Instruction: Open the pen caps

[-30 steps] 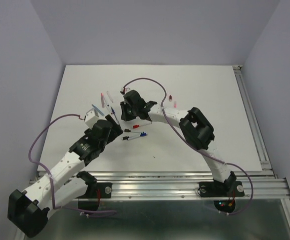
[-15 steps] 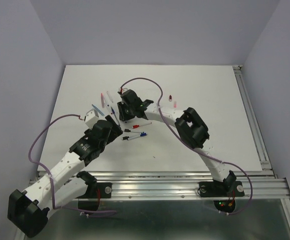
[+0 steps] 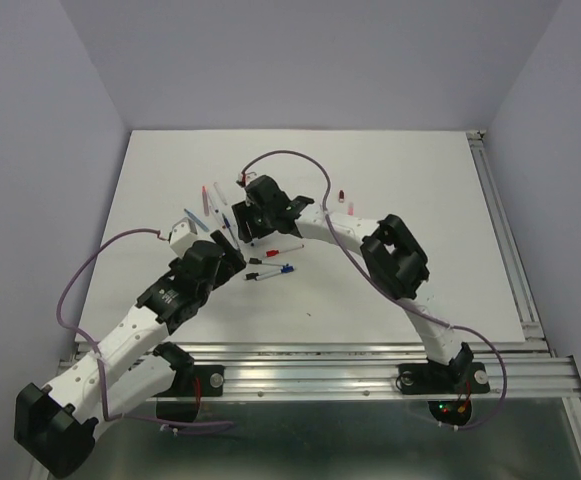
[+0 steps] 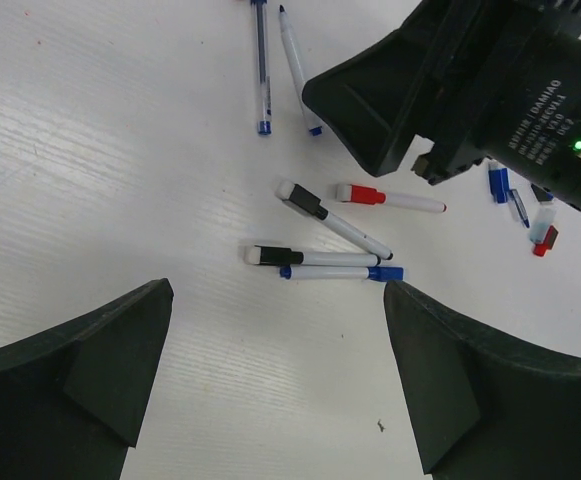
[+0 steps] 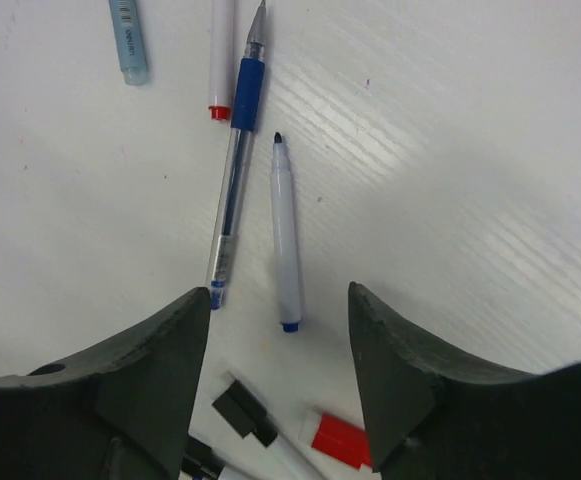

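- Black left gripper (image 4: 275,375): jaws spread wide. Nothing is held or touched, and only bare white table (image 4: 90,180) lies in the gap.
- Just ahead of the left jaws is a cluster of four capped markers:
  - black cap (image 4: 273,256) on a marker lying crosswise
  - blue cap (image 4: 385,273) on the marker right alongside it, the two barrels touching or nearly so
  - second black cap (image 4: 305,200) on a tilted marker a bit further out
  - red cap (image 4: 365,193) on the farthest marker, close under the right gripper's body
- Right gripper (image 5: 280,365): jaws partway apart, gripping nothing.
- White marker (image 5: 285,235): uncapped and flat on the table. Its blue butt end sits in the right jaws' gap, clear of both fingers (image 5: 160,370), with the bare dark tip pointing away from them.
- Gel pen (image 5: 232,190): clear barrel with a blue grip, lying beside the white marker. Its near end is just off one finger's tip, not touching.
- Light-blue piece (image 5: 128,40): far ahead of the right jaws. Cannot tell whether it is a cap or a barrel.
- Loose red cap (image 3: 340,193): on the table behind the right arm, well apart from both sets of jaws.
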`<state>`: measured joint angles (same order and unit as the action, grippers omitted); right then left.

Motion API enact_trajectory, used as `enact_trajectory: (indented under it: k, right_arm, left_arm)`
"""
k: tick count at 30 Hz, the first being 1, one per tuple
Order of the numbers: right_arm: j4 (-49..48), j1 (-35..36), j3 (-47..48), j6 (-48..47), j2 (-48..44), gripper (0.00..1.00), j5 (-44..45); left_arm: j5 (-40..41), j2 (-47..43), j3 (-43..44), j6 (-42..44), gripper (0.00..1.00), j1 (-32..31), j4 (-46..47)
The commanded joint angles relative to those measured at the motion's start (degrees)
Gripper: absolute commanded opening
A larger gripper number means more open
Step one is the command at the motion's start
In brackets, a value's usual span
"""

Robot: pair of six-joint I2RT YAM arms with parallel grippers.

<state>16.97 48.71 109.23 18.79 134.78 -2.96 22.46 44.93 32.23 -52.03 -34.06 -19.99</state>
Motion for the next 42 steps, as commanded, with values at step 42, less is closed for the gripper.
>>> enact_trajectory:
  k: [42]
  right_arm:
    - [12.65, -6.78, -11.06, -48.32, -7.0, 0.75, -10.83]
  left_arm:
    - [-1.01, -1.42, 0.56, 2.11, 0.99, 0.05, -0.05]
